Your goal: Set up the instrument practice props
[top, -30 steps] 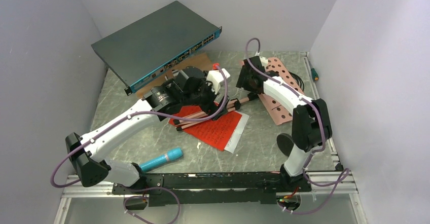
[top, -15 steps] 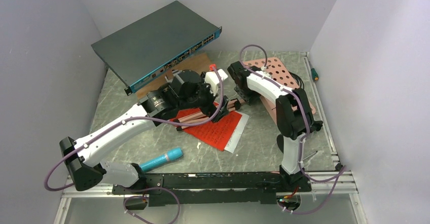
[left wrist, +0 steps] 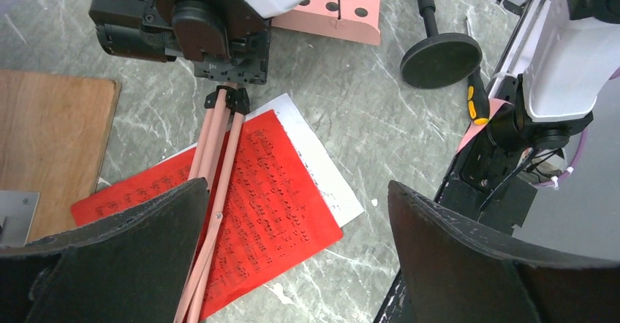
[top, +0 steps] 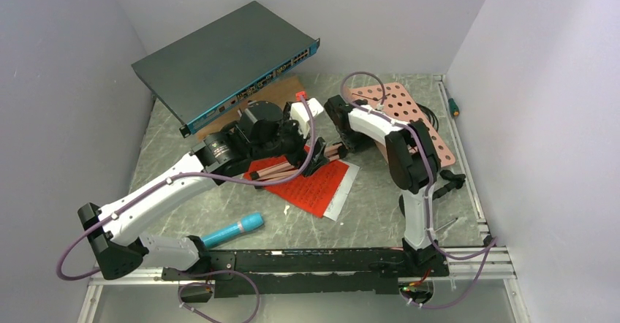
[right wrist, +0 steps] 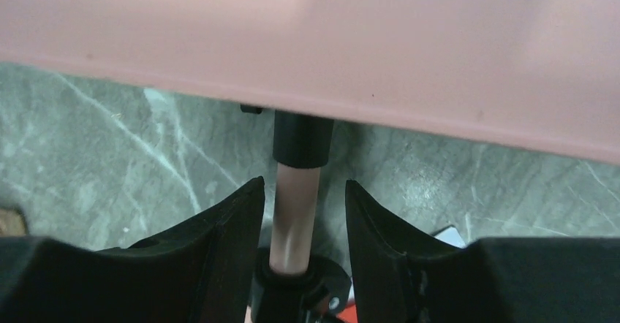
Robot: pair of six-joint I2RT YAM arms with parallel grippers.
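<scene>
The salmon-pink music stand lies flat, its perforated plate at the back right and its folded legs across the red and white sheet music. My right gripper points down over the stand's pole, just above the black collar. Its fingers straddle the pole with a narrow gap on each side. My left gripper is wide open and empty above the legs and sheet. The cyan microphone lies near the front left. The black round-base mic stand lies by the right arm.
The dark grey network switch leans at the back left over the wooden board. A yellow-handled tool lies near the right arm's base. Walls close in on the left, back and right. A rail runs along the right edge.
My right arm folded its elbow inward and its gripper moved down to the pole by the collar. My left arm shifted slightly. The stand looks unmoved.
</scene>
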